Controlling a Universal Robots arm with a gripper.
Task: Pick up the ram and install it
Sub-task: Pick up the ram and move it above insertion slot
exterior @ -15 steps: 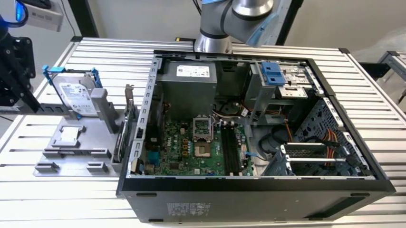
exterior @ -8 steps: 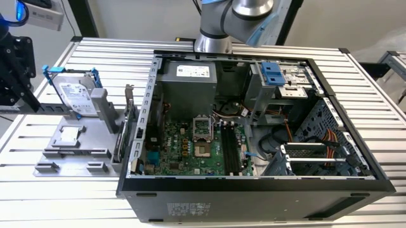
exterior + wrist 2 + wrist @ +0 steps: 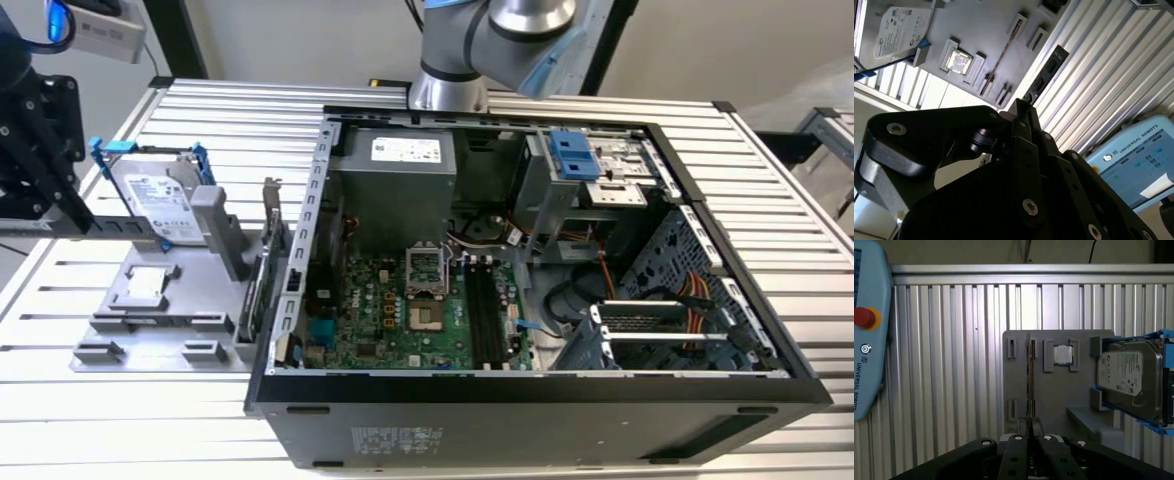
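1. Ribbed aluminium forms the tabletop (image 3: 761,210). An open computer case (image 3: 534,400) sits in the middle of it, and a grey parts tray (image 3: 147,335) lies at 9 o'clock of the case in the exterior view.
2. On that tray a hard drive (image 3: 158,205) in a blue bracket stands at 12 o'clock. A processor chip (image 3: 147,287) lies near the middle, and an expansion card (image 3: 274,240) stands on edge at 2 o'clock, just beside the case wall.
3. The ram (image 3: 1048,72) is off the tray. In the second wrist view it juts from the tips of the claw (image 3: 1022,106) as a dark, narrow stick over bare ribs just past the tray's edge. In the first wrist view the ram (image 3: 1029,375) is seen edge-on, a thin line running out from the claw (image 3: 1032,426) across the tray.
4. The claw is clenched on the middle of the ram, with its fingers closed against the flat faces as far as the wrist views show.
5. The pick-up looks done and the work stands at the carry. The ram hangs above the tray side of the tabletop, well apart from the case, so installing has not begun.
6. The long black memory slots (image 3: 485,320) lie at 4 o'clock of the processor socket (image 3: 424,268) on the board. By my judgement, the install calls for bringing the stick over them and turning it parallel to one slot. It then needs to be set squarely and pressed evenly. A card this thin, held by its middle, could tilt or bind if it comes down crooked.
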